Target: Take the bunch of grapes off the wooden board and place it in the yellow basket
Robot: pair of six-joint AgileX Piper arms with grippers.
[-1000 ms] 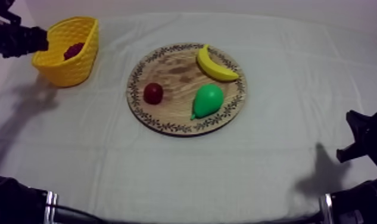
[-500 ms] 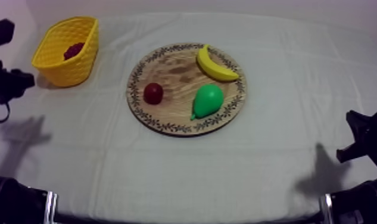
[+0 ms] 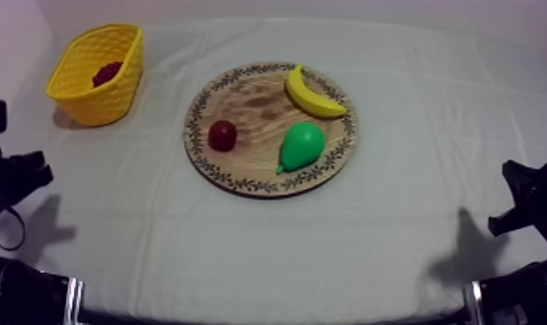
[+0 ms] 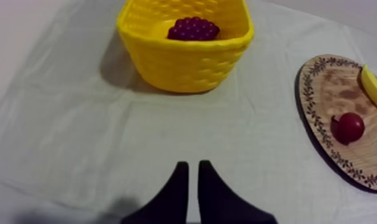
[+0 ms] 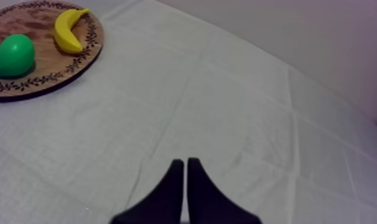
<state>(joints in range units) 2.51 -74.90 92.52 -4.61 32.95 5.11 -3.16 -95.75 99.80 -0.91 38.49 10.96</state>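
Observation:
The dark purple bunch of grapes lies inside the yellow basket at the far left of the table. From my left wrist the grapes rest on the floor of the basket. My left gripper hovers low at the table's left edge, well short of the basket. Its fingers lie close together as a narrow wedge, shut on nothing. At the right edge my right gripper rests, and its fingers are shut and hold nothing over bare cloth.
The round wooden board sits mid-table with a banana, a green pear and a small red fruit on it. Bare cloth lies between the basket and the board, and along the front.
My left arm has drawn back from beside the basket toward the near left edge, and its fingers have come together. The grapes stay in the basket. The right arm has not moved.

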